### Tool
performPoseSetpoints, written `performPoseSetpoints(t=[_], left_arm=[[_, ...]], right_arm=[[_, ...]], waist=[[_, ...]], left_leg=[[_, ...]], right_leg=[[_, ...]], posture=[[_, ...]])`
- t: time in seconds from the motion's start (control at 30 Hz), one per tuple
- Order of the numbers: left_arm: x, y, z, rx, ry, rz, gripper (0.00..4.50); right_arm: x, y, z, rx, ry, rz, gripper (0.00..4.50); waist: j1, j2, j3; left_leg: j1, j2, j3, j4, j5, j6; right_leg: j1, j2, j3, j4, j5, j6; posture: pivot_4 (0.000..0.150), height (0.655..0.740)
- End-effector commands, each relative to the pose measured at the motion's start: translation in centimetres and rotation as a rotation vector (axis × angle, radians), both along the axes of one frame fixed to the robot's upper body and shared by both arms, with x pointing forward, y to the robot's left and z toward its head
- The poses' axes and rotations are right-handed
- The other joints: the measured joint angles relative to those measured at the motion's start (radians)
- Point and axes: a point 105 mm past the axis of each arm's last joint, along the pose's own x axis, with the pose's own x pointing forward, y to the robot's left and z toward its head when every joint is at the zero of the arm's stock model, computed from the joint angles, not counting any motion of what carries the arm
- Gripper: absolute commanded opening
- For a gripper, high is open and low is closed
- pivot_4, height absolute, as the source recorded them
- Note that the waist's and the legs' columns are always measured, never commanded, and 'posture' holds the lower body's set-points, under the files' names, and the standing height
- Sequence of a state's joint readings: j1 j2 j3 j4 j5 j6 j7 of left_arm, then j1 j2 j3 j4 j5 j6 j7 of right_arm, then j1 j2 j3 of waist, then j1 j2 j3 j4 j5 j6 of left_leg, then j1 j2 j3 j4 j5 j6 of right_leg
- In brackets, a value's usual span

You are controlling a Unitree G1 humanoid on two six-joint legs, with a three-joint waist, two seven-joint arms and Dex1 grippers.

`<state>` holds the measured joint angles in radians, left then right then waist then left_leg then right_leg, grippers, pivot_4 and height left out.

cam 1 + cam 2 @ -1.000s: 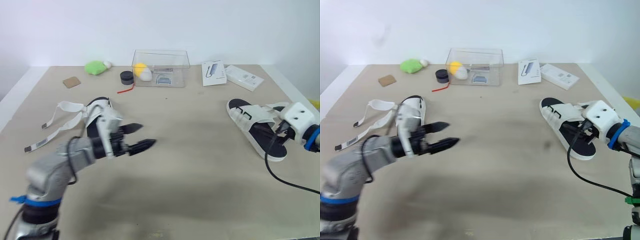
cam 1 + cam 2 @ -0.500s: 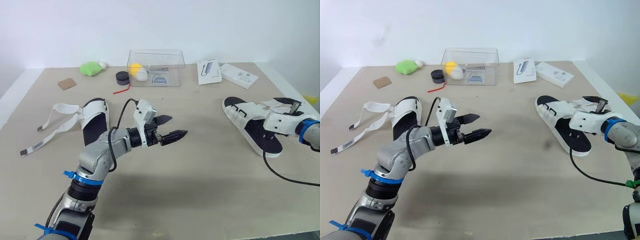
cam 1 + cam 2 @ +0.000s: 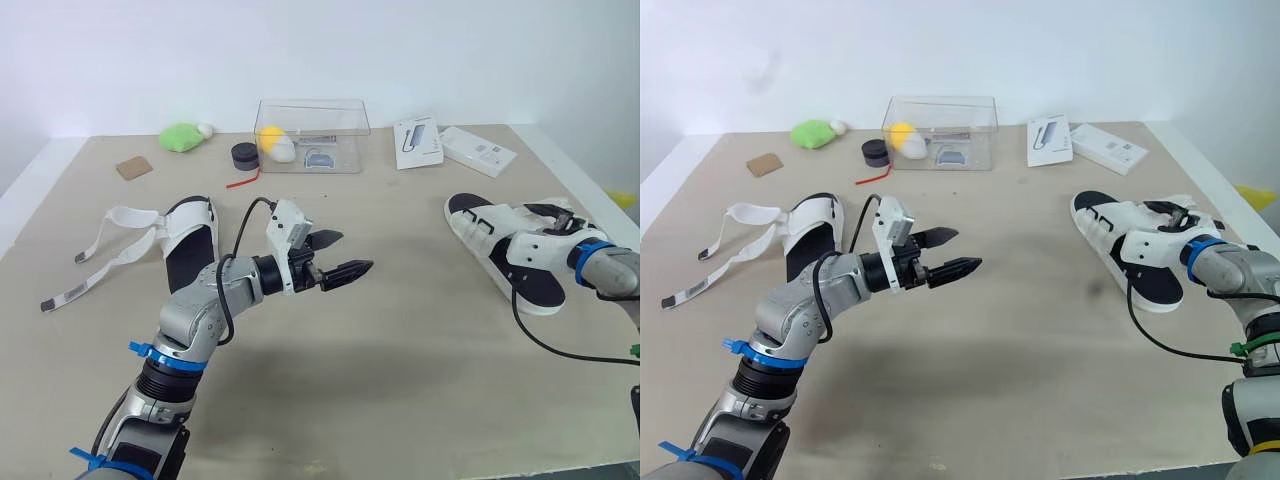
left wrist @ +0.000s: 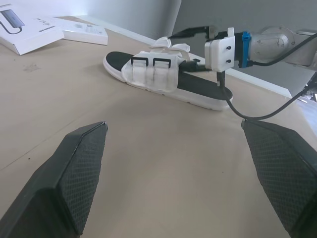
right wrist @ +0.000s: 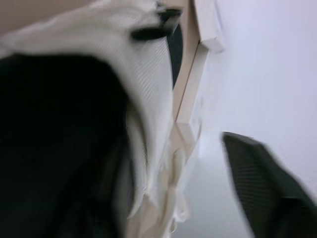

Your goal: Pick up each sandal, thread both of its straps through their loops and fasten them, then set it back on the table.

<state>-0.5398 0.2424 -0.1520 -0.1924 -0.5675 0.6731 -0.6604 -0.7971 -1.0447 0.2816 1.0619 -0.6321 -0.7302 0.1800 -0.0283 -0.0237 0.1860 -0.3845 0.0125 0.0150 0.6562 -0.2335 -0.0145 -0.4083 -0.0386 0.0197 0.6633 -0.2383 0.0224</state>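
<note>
Bright, even light falls from overhead, washing the white wall (image 3: 420, 50) pale, laying a soft sheen on the clear plastic box (image 3: 313, 135) and leaving only faint, diffuse shadows on the tan table (image 3: 420, 400) beneath the left gripper (image 3: 357, 252).

Beige table (image 3: 400, 380) with left sandal (image 3: 190, 245), right sandal (image 3: 500, 245), clear box (image 3: 312, 135), 2 white packages (image 3: 420, 143) (image 3: 483, 152), green toy (image 3: 186, 135), black cap (image 3: 245, 155).

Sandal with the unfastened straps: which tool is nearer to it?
Left. The left tool hovers beside that sandal; the right tool is across the table at the other sandal.
</note>
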Motion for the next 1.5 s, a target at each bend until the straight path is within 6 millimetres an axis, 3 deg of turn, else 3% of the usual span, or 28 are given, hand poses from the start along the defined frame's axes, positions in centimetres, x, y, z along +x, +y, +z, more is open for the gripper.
performPoseSetpoints(t=[0.03,0.07,0.1,0.13,0.2,0.3,0.43,0.6,0.77,1.03,1.37,1.4,1.5], left_arm=[[0.2,0.4,1.0,-0.029,-0.039,0.014,4.50],[0.2,0.5,1.0,-0.028,-0.040,0.014,4.50],[0.2,0.6,1.1,-0.027,-0.040,0.015,4.50],[0.3,0.7,1.0,-0.023,-0.040,0.017,4.50],[0.4,1.1,0.8,-0.011,-0.039,0.021,4.50],[0.7,1.9,0.6,0.007,-0.037,0.029,4.50],[1.3,4.0,0.6,0.031,-0.040,0.054,4.50],[1.9,6.5,0.9,0.060,-0.049,0.077,4.50],[1.8,8.2,1.4,0.069,-0.053,0.098,4.50],[0.3,10.1,0.5,0.091,-0.006,0.117,4.50],[-0.8,9.2,-0.3,0.119,0.018,0.072,4.50],[-0.8,9.2,-0.4,0.123,0.017,0.068,4.50],[-0.7,9.0,-0.2,0.121,0.002,0.062,4.50]], right_arm=[[0.2,0.5,1.2,-0.017,-0.031,0.039,1.03],[0.2,0.6,1.2,-0.017,-0.024,0.045,0.77],[0.2,0.6,1.2,-0.016,-0.017,0.051,0.16],[0.2,0.7,1.2,-0.016,-0.008,0.060,0.03],[0.2,1.5,1.6,0.017,-0.006,0.107,0.03],[-0.1,4.5,3.0,0.055,-0.023,0.277,0.03],[-1.7,9.7,4.1,0.048,-0.029,0.592,0.03],[-4.5,15.1,3.5,-0.024,-0.018,0.959,0.03],[-6.2,18.0,3.1,-0.073,-0.021,1.174,0.03],[-6.9,19.3,0.7,-0.169,0.065,1.260,0.03],[-6.3,18.7,-0.6,-0.187,0.096,1.224,0.03],[-6.2,18.6,-0.6,-0.178,0.090,1.217,0.77],[-6.0,18.3,-0.2,-0.169,0.078,1.202,1.98]], waist=[[0.000,0.000,0.000],[-0.001,0.000,0.000],[-0.002,0.000,0.000],[-0.003,0.000,0.000],[-0.005,0.000,0.000],[-0.016,0.000,0.000],[-0.021,0.000,0.000],[-0.021,0.000,0.000],[-0.015,-0.001,0.001],[-0.016,-0.002,0.002],[-0.016,-0.002,0.002],[-0.017,-0.002,0.002],[-0.017,-0.002,0.002]], left_leg=[[0.000,0.000,0.000,0.000,0.000,0.000],[0.000,0.000,0.000,0.000,0.000,0.000],[0.000,0.000,0.000,0.000,0.000,0.000],[0.000,0.000,0.001,0.000,0.000,0.000],[0.000,0.000,0.000,0.000,0.000,0.000],[0.000,0.000,0.000,0.000,0.000,0.000],[0.001,0.002,0.000,0.000,0.000,0.000],[0.001,0.002,-0.001,0.000,0.000,0.000],[0.000,0.001,-0.002,0.000,0.000,0.000],[-0.002,0.002,-0.003,0.000,-0.002,0.003],[-0.001,0.001,-0.003,0.000,-0.001,0.002],[-0.001,0.001,-0.003,0.000,-0.001,0.002],[-0.001,0.001,-0.003,0.000,-0.001,0.002]], right_leg=[[0.000,0.000,0.000,0.000,0.000,0.000],[0.000,0.000,0.000,0.000,0.000,0.000],[0.000,0.000,0.000,0.000,0.000,0.000],[0.000,0.000,0.000,0.000,0.000,0.000],[-0.001,0.000,0.000,0.000,0.000,0.000],[-0.001,0.001,0.000,0.000,0.000,0.000],[-0.001,0.002,0.000,0.000,0.000,0.000],[-0.001,0.002,0.000,0.000,0.001,0.000],[-0.001,-0.002,0.000,0.000,0.004,-0.005],[-0.002,-0.003,0.000,-0.001,0.004,-0.005],[-0.002,-0.002,0.000,0.000,0.005,-0.006],[-0.002,-0.001,0.000,0.000,0.005,-0.006],[-0.002,-0.001,0.000,0.000,0.005,-0.006]], posture=[[0.150,0.7400],[0.150,0.7400],[0.150,0.7400],[0.150,0.7400],[0.150,0.7400],[0.150,0.7400],[0.150,0.7400],[0.150,0.7400],[0.150,0.7400],[0.150,0.7400],[0.150,0.7400],[0.150,0.7400],[0.150,0.7400]])
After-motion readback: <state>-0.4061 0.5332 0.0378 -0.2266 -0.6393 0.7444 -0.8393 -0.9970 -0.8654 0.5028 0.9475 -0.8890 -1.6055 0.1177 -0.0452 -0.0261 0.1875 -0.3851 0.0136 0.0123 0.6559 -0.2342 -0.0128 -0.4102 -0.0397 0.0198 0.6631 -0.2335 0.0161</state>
